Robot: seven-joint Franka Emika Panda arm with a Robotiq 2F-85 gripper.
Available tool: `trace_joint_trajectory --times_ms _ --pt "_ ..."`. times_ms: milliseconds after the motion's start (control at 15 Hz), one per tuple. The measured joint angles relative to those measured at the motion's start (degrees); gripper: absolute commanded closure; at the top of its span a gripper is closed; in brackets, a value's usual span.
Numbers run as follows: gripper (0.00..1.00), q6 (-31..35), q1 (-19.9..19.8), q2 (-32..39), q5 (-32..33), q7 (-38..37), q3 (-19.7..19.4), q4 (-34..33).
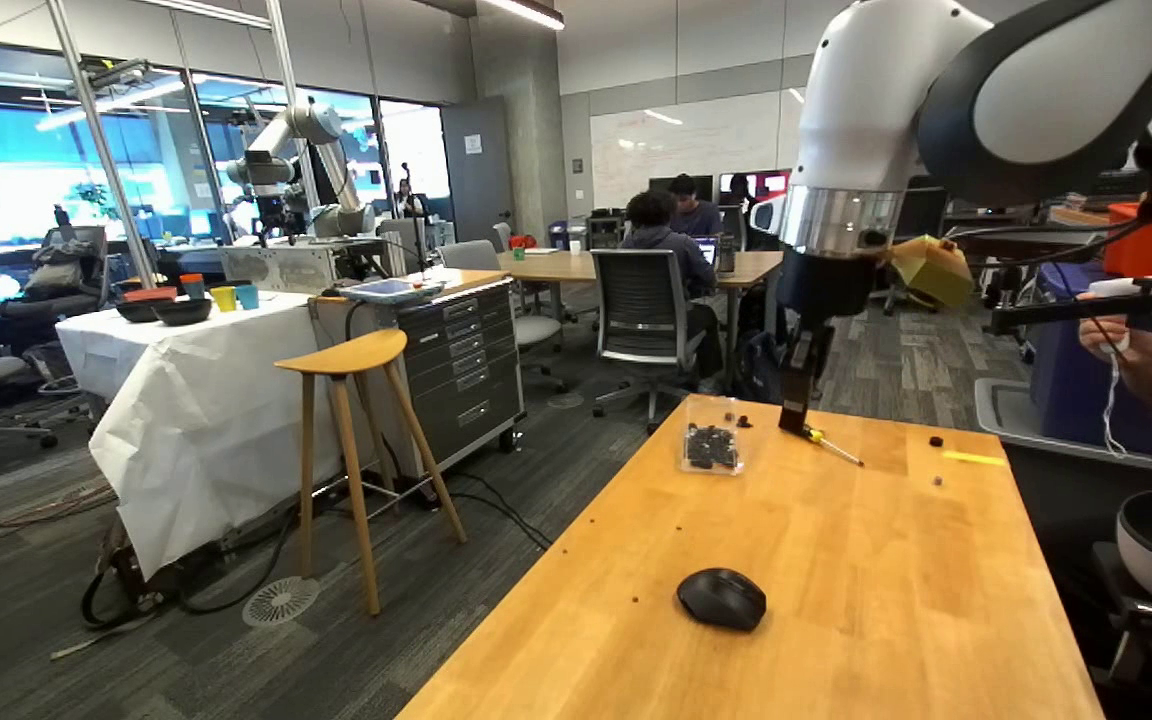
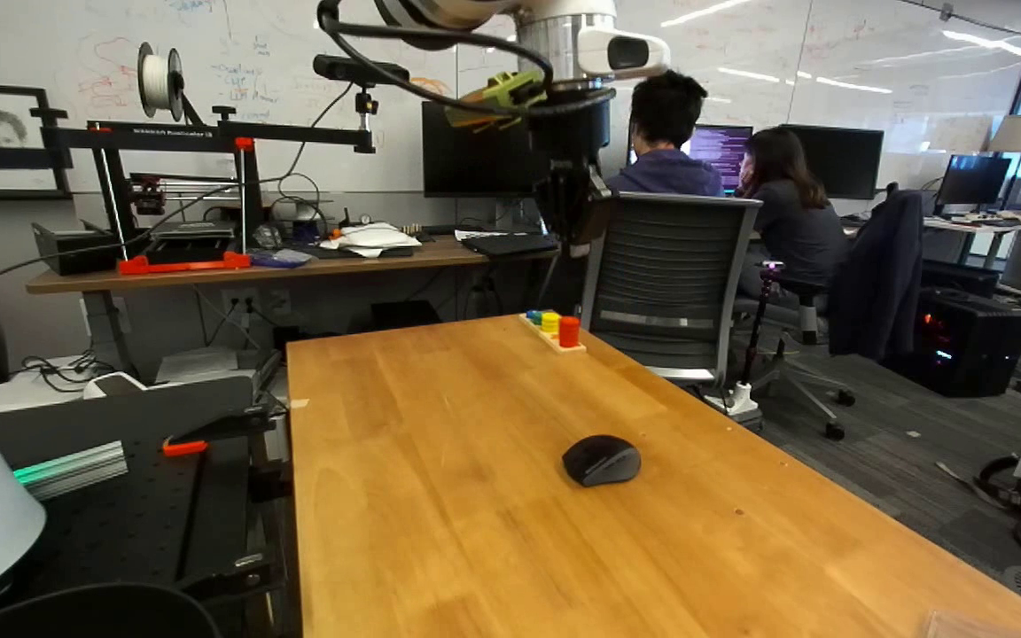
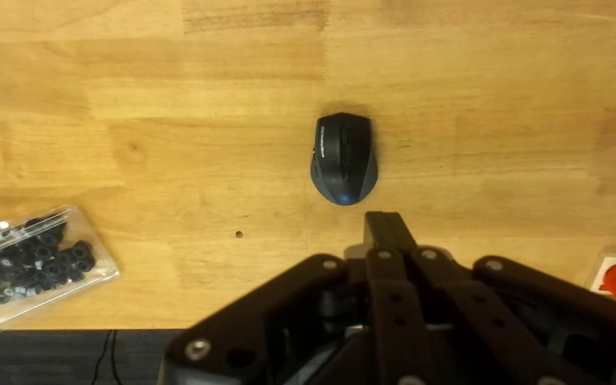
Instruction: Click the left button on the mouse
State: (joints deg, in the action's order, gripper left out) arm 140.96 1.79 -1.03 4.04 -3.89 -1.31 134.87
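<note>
Counter point(image 1: 886, 560), wooden. Noted on surface: mouse point(image 3: 340, 160), base down; bag point(image 3: 99, 267) of black parts point(image 3: 46, 262); screwdriver point(image 1: 819, 438); yellow strip point(image 1: 974, 458); toy point(image 2: 550, 323), near a corner (its pieces point(image 2: 569, 332) red, yellow and blue).

Both exterior views look down along the counter point(image 1: 876, 600) from opposite ends, sharing the mouse point(image 2: 601, 461) between them; the wrist view, closer, looks steeply down, a long counter edge point(image 3: 126, 328) near its bottom.

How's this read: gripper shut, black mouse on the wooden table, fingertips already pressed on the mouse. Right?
Not quite: the gripper isn't pressed on the black mouse. Both exterior views show it raised clear of the black mouse, with no contact. The rest is right: gripper shut, black mouse on the wooden table.
</note>
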Motion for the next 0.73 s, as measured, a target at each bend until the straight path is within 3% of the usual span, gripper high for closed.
trace_joint_trajectory --times_ms 267,333,400,467,667,733 --pt "0.97 -6.81 0.03 -2.77 -0.46 -0.96 1.49 -2.29" --pt "0.74 -8.06 0.04 -3.21 -0.66 -1.01 1.80 -2.82" --pt "0.72 -9.23 0.05 -3.58 -0.82 -1.10 2.08 -3.32" --pt "0.97 -10.46 0.05 -3.86 -1.05 -1.26 2.30 -3.78" --pt "0.74 -13.91 0.05 -4.35 -2.11 -1.78 2.59 -4.93" --pt "0.72 -14.10 0.05 -4.36 -2.16 -1.80 2.59 -5.02"
